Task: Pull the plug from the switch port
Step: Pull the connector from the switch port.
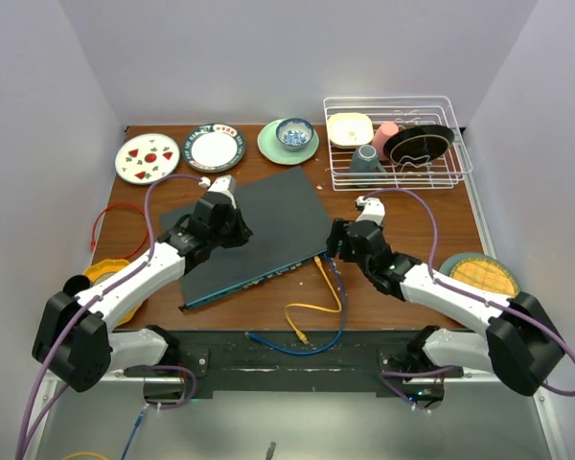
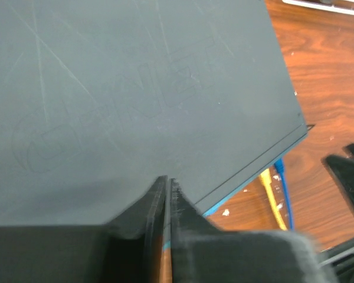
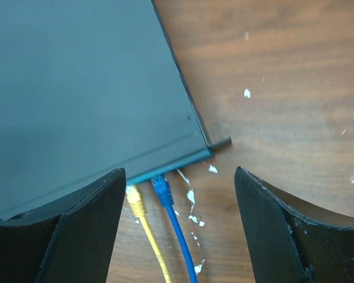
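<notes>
Top view, count: one switch point(image 1: 268, 216), two arms, a yellow cable point(image 1: 311, 307) and a blue cable point(image 1: 343, 311), several plates point(image 1: 214, 147) and one rack point(image 1: 398, 142).
Top view, switch: lies askew mid-surface point(image 1: 412, 220), its socket side turned to the near edge, with both cables running from its near right corner.
Top view, tools: the left tool point(image 1: 238, 228) is over the switch's top; the right tool point(image 1: 336, 245) is at the switch's near right corner.
Left wrist, tool: the left tool point(image 2: 167, 181) has its fingers pressed together and grips nothing, above the switch point(image 2: 135, 88) by its near edge.
Left wrist, clearance: the tips do not touch the top.
Right wrist, tool: the right tool point(image 3: 180, 177) is spread wide and empty, with nothing touching its fingers.
Right wrist, plugs: a yellow plug point(image 3: 135, 203) and a blue plug point(image 3: 159, 186) sit side by side in the switch's point(image 3: 76, 76) bluish edge, between the fingers.
Right wrist, hidden: the sockets themselves are out of sight.
</notes>
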Robot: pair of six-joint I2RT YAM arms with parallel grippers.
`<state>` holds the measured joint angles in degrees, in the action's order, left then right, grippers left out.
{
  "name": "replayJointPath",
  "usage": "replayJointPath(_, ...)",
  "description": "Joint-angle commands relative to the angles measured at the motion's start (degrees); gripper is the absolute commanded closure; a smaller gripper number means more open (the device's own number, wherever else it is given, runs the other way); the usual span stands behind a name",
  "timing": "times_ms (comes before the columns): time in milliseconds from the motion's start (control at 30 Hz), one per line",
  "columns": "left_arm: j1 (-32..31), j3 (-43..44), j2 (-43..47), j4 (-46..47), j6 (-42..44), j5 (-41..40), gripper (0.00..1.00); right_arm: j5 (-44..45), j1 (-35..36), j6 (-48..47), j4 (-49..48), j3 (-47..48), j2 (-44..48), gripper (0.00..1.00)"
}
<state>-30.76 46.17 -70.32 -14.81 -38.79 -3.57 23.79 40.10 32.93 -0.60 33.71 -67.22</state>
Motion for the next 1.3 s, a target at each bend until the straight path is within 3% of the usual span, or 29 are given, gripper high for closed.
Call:
replayJointPath(0,0.1,-1.3,-0.7,3.4,-0.8,3.3,1.0,-3.5,-0.1,4.2,-3.0,0.8,-2.4,0.21)
replayJointPath(267,0.1,-3.9,-2.4,6.5,-0.9,5.5,1.0,-11.4,-3.4,10.0,-15.1,-7.2,-1.9,0.21)
replayJointPath(400,0.2,-3.3,-3.9,7.2,-0.4,5.9,1.0,-19.6,-10.6,12.7,-20.5,-11.6,-0.5,0.27)
replayJointPath(733,0.1,-2.5,-9.1,13.9,-2.3,10.7,1.0,-28.3,-15.0,14.4,-25.9,-14.9,0.2,0.33)
replayJointPath(900,0.1,-1.6,-10.4,18.8,-2.6,12.4,1.0,-36.7,-19.1,18.1,-34.4,-17.4,-4.3,0.38)
replayJointPath(1267,0.0,-0.6,-13.0,22.5,-2.6,15.3,1.0,-46.6,-20.1,24.9,-54.7,-19.7,-18.7,0.43)
